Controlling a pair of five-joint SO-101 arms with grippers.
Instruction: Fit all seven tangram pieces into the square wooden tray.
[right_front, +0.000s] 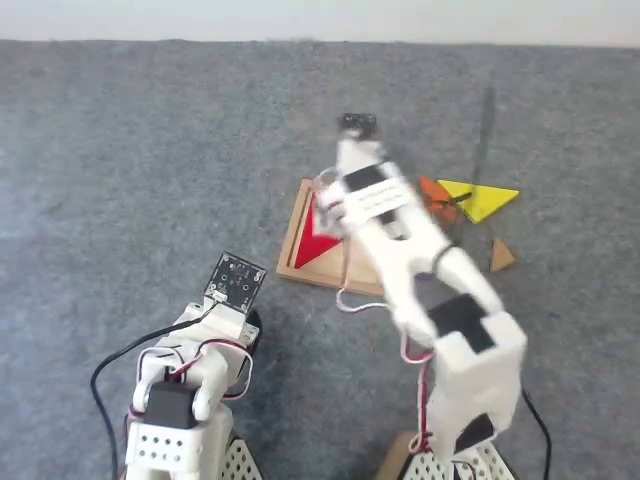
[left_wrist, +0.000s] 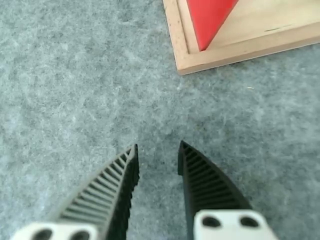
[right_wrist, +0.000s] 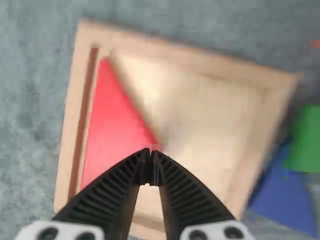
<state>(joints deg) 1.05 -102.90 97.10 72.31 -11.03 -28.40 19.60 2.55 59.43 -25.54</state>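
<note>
The square wooden tray (right_front: 296, 250) lies mid-table with a red triangle (right_front: 314, 243) inside, against its left wall. My right arm (right_front: 378, 200) stretches over the tray. In the right wrist view my right gripper (right_wrist: 151, 153) hangs shut and empty above the tray floor (right_wrist: 210, 115), at the edge of the red triangle (right_wrist: 112, 135). Blue (right_wrist: 280, 192) and green (right_wrist: 306, 140) pieces lie just outside the tray. My left gripper (left_wrist: 158, 146) is open over bare carpet, short of the tray's corner (left_wrist: 182, 62).
Right of the tray on the grey carpet lie an orange piece (right_front: 434, 189), a yellow triangle (right_front: 482, 199) and a small tan triangle (right_front: 501, 256). The left arm's base (right_front: 185, 420) sits folded at the front left. A pale wall edge (right_front: 320, 20) bounds the far side.
</note>
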